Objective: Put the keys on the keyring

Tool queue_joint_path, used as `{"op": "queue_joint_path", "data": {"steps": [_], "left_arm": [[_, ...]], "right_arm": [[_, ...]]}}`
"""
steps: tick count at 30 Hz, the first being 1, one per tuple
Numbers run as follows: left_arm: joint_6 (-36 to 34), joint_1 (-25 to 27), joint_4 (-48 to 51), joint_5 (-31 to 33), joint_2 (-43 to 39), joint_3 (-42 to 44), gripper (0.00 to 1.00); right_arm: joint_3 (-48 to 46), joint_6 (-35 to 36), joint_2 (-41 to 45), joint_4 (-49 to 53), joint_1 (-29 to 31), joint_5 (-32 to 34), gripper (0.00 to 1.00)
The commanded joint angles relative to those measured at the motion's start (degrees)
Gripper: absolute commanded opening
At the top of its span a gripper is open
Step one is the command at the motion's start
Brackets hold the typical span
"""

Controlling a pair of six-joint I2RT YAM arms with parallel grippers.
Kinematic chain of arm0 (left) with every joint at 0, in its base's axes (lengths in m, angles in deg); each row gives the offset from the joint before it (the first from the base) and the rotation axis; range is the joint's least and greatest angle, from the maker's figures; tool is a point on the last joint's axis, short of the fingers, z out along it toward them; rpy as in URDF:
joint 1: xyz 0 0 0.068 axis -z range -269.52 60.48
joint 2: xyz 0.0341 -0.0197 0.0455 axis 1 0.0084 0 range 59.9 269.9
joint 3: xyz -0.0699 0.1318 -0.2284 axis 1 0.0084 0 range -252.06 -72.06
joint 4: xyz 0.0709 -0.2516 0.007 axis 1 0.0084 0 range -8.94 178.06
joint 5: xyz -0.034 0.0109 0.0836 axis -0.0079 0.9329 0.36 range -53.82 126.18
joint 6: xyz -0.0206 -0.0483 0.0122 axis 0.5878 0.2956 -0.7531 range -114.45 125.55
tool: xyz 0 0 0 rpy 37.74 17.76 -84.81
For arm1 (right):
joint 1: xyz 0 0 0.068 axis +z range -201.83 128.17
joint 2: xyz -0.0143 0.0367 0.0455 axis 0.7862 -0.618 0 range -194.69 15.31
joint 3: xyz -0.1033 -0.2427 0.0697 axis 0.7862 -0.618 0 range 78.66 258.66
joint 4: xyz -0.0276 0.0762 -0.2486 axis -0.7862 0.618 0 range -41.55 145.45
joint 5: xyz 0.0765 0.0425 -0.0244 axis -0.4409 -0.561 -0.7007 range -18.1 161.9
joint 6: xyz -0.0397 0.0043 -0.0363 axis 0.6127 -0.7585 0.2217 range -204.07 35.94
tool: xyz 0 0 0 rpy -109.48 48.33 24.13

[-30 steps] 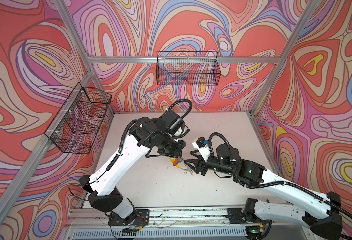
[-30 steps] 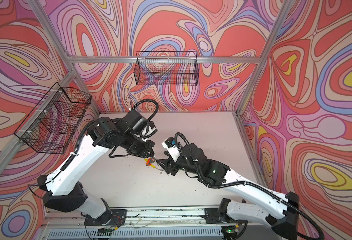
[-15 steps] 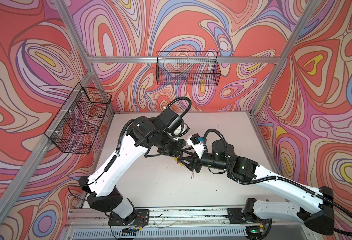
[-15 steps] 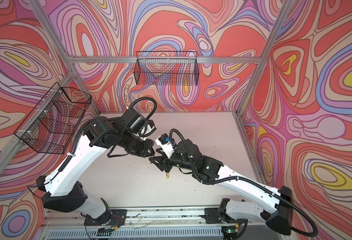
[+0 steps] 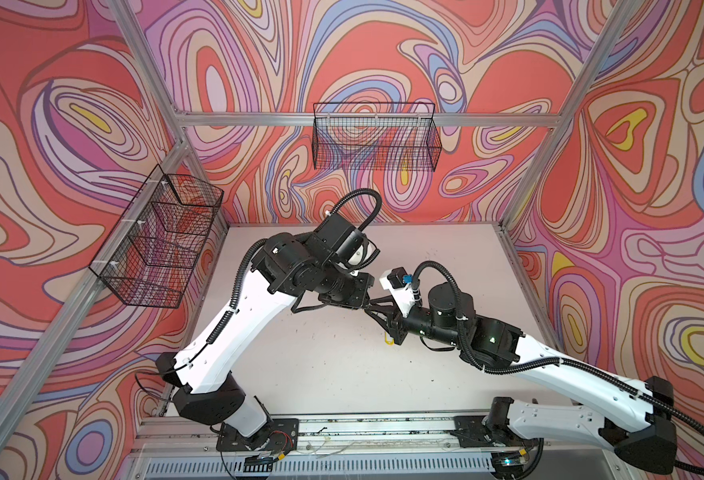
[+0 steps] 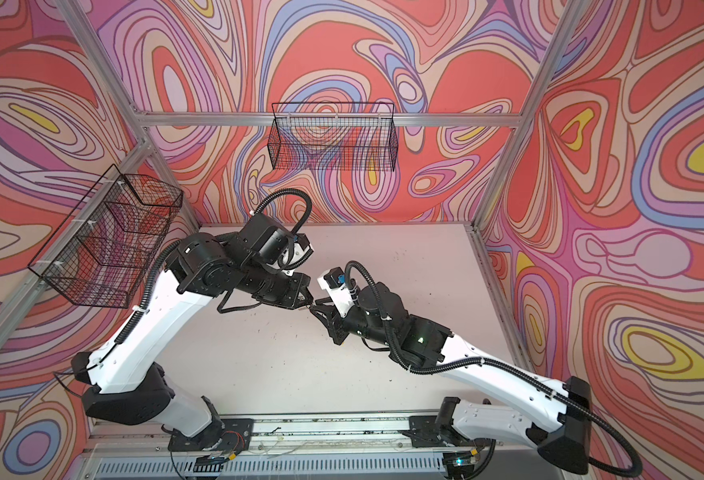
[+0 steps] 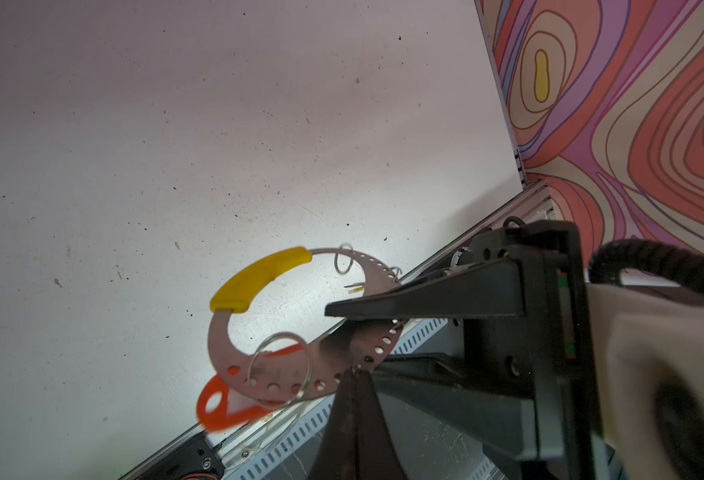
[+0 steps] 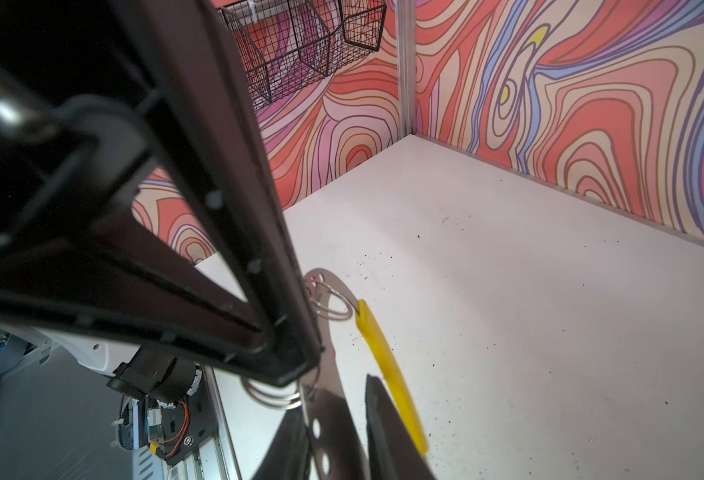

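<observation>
- Both top views: left hand (image 5: pixel 367 306) and right hand (image 5: pixel 383 318) meet tip to tip above the tabletop (image 5: pixel 321 374).
- Left wrist: left hand pinched shut on keyring (image 7: pixel 225 349) rim; red tag (image 7: pixel 238 415) hangs below.
- Right wrist: right hand straddles the ring plate, clamp unclear; should grip flat metal, clear of wire rings (image 8: pixel 333 305).

Keyring (image 7: pixel 222 347) of brushed grey metal, dull sheen; its yellow arc (image 7: pixel 258 276) smooth matt plastic; split rings (image 7: pixel 282 333) thin bright wire; red tag (image 7: pixel 238 414) glossy plastic; table (image 7: pixel 175 124) matt white, speckled
</observation>
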Motion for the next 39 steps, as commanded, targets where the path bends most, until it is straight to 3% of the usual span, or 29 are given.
{"op": "queue_joint_path", "data": {"steps": [1,3,8,10,17,21,28,32,39], "left_arm": [[0.3,0.13,4.54,-1.44,-2.19,0.3,0.0],[0.36,0.19,4.04,-1.79,-2.43,0.95,0.0],[-0.13,0.13,3.47,-0.77,-3.15,1.49,0.0],[-0.46,0.12,1.48,-1.31,-3.82,2.22,0.0],[-0.91,0.12,-8.75,-0.15,-9.52,6.84,0.31],[-0.84,0.12,-15.13,3.26,-15.09,11.35,0.41],[-1.74,3.91,-32.17,12.44,-25.24,28.88,0.39],[-3.39,5.4,-39.15,15.44,-26.04,33.52,0.34],[-4.81,5.39,-43.32,14.9,-26.07,36.47,0.34]], "right_arm": [[-0.97,0.23,1.57,0.31,-0.85,4.97,0.2],[-1.51,-0.01,2.26,-0.75,-0.84,4.52,0.18],[-2.91,-0.72,3.96,-3.03,-0.87,3.3,0.01],[-3.17,-1.15,4.22,-3.46,-0.81,2.84,0.0],[-5.19,-5.12,5.16,-8.3,-0.86,-1.05,0.0],[-5.62,-7.33,4.85,-10.1,-0.81,-2.1,0.0],[-5.25,-16.93,3.7,-13.54,-0.89,-0.42,0.0],[-5.24,-22.99,3.04,-15.83,-0.89,-0.13,0.0],[-5.11,-24.51,2.0,-16.65,-0.92,-0.74,0.0]]}}
